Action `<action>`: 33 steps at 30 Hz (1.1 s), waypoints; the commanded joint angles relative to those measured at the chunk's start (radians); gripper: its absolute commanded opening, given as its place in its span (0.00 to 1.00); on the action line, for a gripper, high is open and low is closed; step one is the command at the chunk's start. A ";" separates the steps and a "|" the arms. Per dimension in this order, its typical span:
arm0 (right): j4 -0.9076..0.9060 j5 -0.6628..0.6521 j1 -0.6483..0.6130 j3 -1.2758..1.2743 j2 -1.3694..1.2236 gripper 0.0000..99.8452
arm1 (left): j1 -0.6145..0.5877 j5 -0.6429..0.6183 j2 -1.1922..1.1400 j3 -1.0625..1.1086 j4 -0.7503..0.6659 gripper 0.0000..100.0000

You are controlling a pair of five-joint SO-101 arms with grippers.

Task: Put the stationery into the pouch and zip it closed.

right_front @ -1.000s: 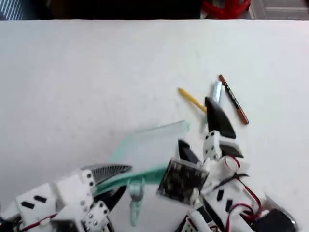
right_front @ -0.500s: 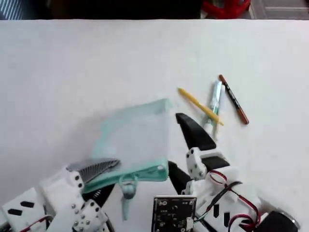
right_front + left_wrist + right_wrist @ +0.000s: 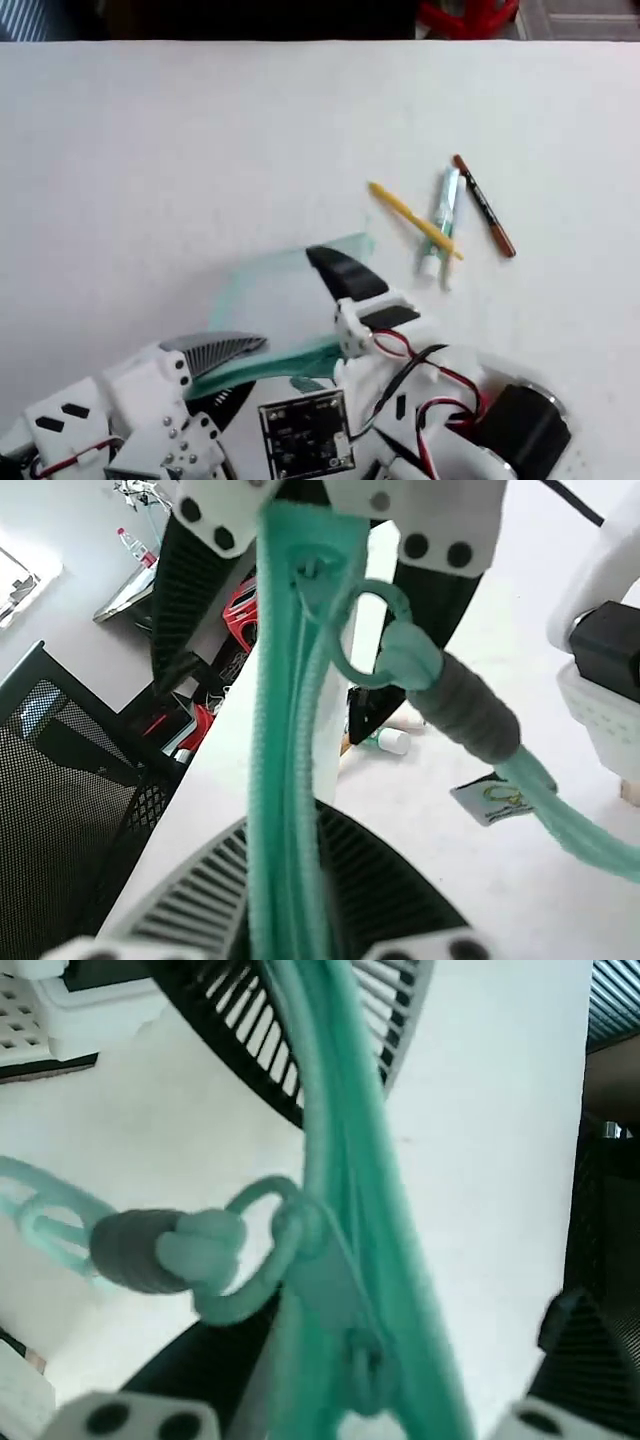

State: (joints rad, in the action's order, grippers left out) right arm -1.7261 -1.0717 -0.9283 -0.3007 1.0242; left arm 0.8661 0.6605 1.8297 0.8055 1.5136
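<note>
A translucent green pouch (image 3: 270, 300) lies near the table's front edge. My left gripper (image 3: 235, 372) is shut on its zipper edge (image 3: 290, 730), which rests on my own ribbed finger (image 3: 300, 900). My right gripper (image 3: 325, 315) stands open astride the same edge, one black finger (image 3: 340, 272) over the pouch. The zip slider (image 3: 320, 1260) sits between its fingers, and the pull cord with a grey bead (image 3: 140, 1250) hangs to one side. A yellow pen (image 3: 410, 218), a green-and-white tube (image 3: 438, 222) and a brown pen (image 3: 484, 205) lie on the table beyond the right arm.
The white table (image 3: 150, 150) stretches bare to the back and left. A red object (image 3: 465, 15) sits past the far edge. Both arm bodies crowd the front edge, with a circuit board (image 3: 305, 440) between them.
My right gripper has swung left from beside the pens to straddle the pouch's zipper edge. The pouch has shifted and tilted in the left gripper's hold.
</note>
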 commanded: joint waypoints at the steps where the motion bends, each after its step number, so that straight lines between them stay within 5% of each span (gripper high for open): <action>1: 0.010 -0.037 0.005 -0.048 -0.031 0.14 | 0.027 -0.009 -0.005 -0.009 -0.040 0.02; 4: 0.028 -0.060 0.077 -0.098 -0.031 0.08 | 0.027 -0.009 -0.005 -0.058 -0.035 0.02; 9: 0.087 -0.052 0.153 -0.124 -0.030 0.21 | 0.027 -0.011 -0.005 -0.115 -0.031 0.02; 15: 0.225 0.012 0.156 -0.126 -0.005 0.01 | 0.027 -0.011 -0.005 -0.044 -0.035 0.02; 20: 0.234 0.031 0.199 -0.118 0.102 0.04 | 0.027 -0.011 -0.005 0.023 -0.040 0.02; 27: 0.268 0.189 0.348 -0.109 0.255 0.34 | 0.027 -0.012 -0.005 0.018 -0.057 0.02; 33: 0.268 0.207 0.366 -0.109 0.320 0.33 | -0.087 -0.189 -0.005 0.018 -0.199 0.02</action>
State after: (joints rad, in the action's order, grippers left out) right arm -1.4929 -0.8769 -0.5815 -0.4358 1.3265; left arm 0.8523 0.5639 1.8313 0.8270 1.3955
